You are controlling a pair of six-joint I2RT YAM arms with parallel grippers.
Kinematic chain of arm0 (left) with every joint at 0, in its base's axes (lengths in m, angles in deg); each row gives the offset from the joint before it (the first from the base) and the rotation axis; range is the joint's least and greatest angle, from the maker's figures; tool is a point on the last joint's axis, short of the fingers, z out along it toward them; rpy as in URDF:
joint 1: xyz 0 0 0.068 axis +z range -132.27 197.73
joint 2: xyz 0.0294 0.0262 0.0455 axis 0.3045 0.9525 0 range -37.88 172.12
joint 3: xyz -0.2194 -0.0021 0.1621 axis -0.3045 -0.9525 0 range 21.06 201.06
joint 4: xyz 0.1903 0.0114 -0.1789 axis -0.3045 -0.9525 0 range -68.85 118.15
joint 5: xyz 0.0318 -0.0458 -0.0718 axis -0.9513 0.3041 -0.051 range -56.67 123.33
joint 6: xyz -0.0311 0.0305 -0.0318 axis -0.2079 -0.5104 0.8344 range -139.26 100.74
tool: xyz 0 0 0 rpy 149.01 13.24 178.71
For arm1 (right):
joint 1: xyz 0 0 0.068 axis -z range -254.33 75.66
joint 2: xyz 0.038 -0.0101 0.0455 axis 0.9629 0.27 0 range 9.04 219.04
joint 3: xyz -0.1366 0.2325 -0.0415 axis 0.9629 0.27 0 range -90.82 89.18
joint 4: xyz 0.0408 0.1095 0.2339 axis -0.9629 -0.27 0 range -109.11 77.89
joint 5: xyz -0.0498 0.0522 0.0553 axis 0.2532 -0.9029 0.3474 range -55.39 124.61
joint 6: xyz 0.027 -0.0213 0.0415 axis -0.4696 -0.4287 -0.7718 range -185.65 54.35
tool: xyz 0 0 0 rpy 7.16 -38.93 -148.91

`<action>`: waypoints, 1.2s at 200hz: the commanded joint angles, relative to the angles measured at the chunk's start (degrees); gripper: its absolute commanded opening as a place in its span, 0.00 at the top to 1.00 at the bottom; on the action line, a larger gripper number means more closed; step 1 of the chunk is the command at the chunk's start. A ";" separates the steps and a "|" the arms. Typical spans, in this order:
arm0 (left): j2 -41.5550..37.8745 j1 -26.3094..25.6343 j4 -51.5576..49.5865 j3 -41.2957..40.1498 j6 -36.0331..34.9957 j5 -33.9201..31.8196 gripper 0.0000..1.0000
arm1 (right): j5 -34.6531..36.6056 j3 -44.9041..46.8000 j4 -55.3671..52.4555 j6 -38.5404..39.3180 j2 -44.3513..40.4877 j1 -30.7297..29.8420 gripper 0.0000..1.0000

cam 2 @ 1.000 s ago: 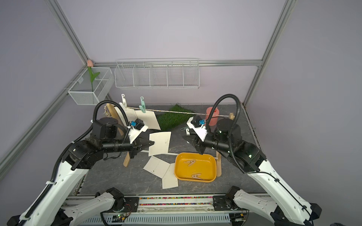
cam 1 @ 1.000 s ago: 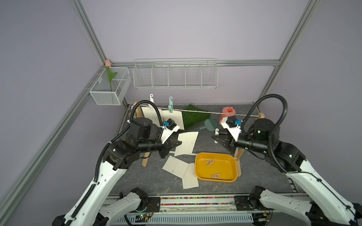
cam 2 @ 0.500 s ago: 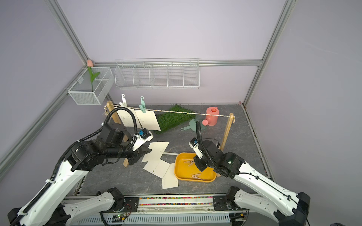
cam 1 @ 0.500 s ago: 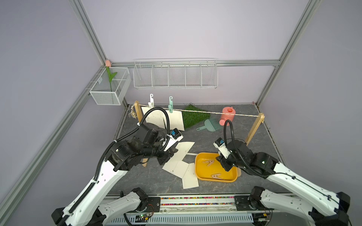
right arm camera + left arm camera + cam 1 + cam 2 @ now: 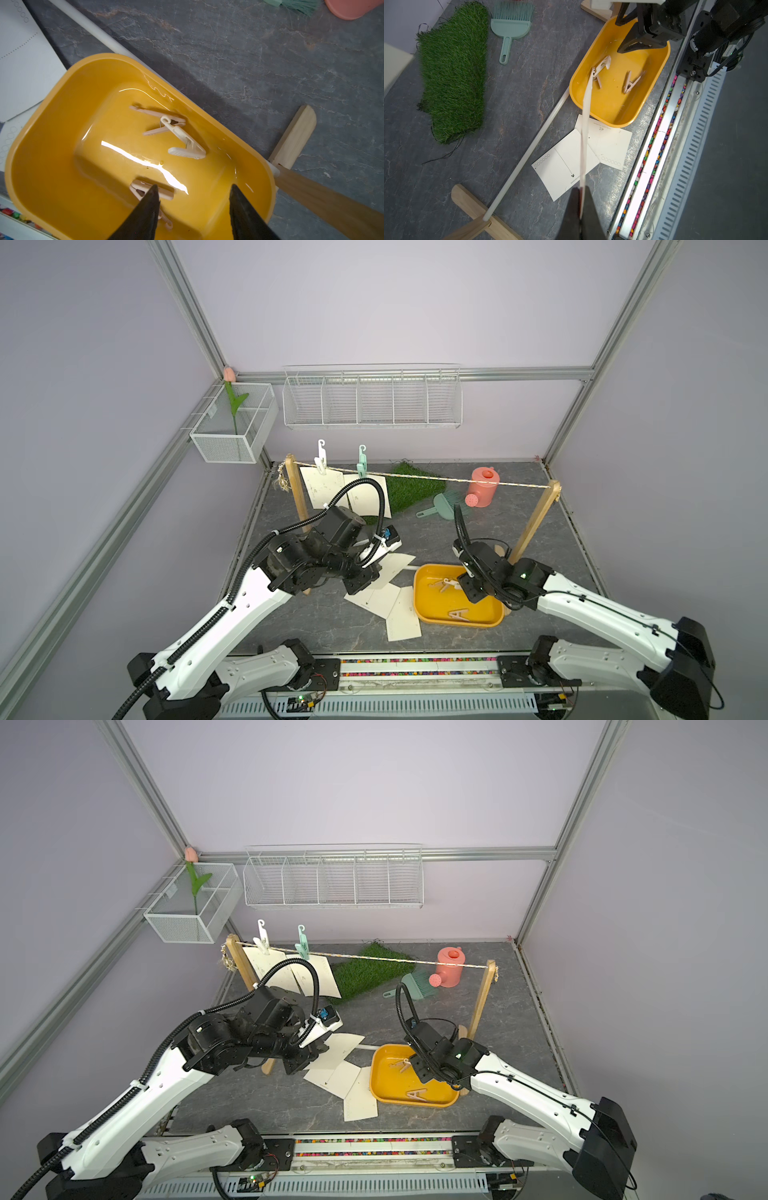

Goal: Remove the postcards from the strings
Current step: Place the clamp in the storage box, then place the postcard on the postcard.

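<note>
The string (image 5: 457,480) (image 5: 374,957) runs between two wooden posts. Two postcards (image 5: 320,489) (image 5: 376,499) hang near its left end, pinned by a white clothespin (image 5: 320,456) and a mint one (image 5: 361,458). My left gripper (image 5: 580,188) (image 5: 368,583) is shut on a third postcard (image 5: 584,124) (image 5: 395,566), seen edge-on, well above two postcards (image 5: 376,599) (image 5: 403,620) lying on the table. My right gripper (image 5: 194,186) (image 5: 471,593) hangs open and empty over the yellow tray (image 5: 52,93) (image 5: 419,614), which holds three clothespins (image 5: 182,143).
A grass mat (image 5: 409,489), a mint brush (image 5: 442,506) and a pink watering can (image 5: 482,487) sit behind the string. The right post (image 5: 534,522) stands by the tray's far corner. A white rod (image 5: 529,147) joins the posts' feet. Wire baskets (image 5: 372,398) hang on the back wall.
Both arms came down from string height. The left carried its postcard over the loose cards. The right moved over the tray and opened, and a white clothespin now lies there.
</note>
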 commanded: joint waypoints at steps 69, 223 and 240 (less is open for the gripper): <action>5.43 -3.04 -1.03 -4.76 -0.45 0.35 1.00 | 5.96 3.65 4.41 0.53 -16.39 -0.13 0.32; 18.54 -4.11 -2.92 -3.66 15.17 14.61 1.00 | 6.65 6.63 6.87 2.52 -24.19 0.29 0.30; 19.56 -3.97 -3.93 -3.48 20.10 18.41 1.00 | 6.80 6.92 7.21 3.08 -24.43 0.38 0.30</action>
